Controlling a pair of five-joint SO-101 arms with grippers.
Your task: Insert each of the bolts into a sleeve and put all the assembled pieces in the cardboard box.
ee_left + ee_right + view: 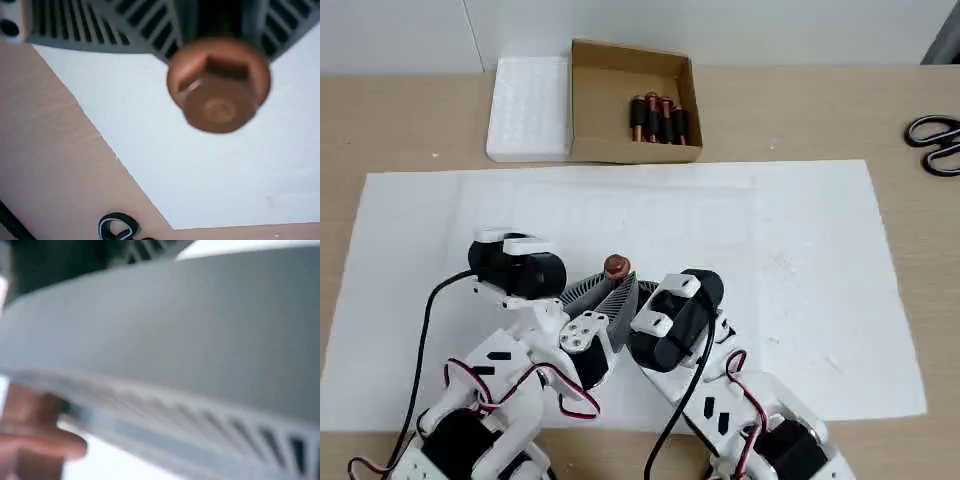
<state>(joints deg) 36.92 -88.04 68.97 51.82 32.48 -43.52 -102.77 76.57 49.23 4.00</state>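
Note:
A copper bolt (pixel 616 266) stands out just above the spot where both grippers meet at the near middle of the white paper. In the left wrist view its hexagonal head (pixel 218 90) faces the camera. My left gripper (pixel 220 27) is shut on it, with a dark part clamped between the grey ribbed fingers (pixel 135 30) behind the head. Seen from above, the left gripper (pixel 603 287) comes in from the left and the right gripper (pixel 632 298) from the right, close against it. The right wrist view has a copper piece (pixel 30 440) beside a grey ribbed finger (pixel 175 365). Several assembled pieces (pixel 658 120) lie in the cardboard box (pixel 610 75).
A white foam tray (pixel 530 108) lies against the box's left side at the back of the table. Black scissors (pixel 935 143) rest at the far right edge, and also appear in the left wrist view as scissors (pixel 117 227). White paper (pixel 800 260) covers the table's middle.

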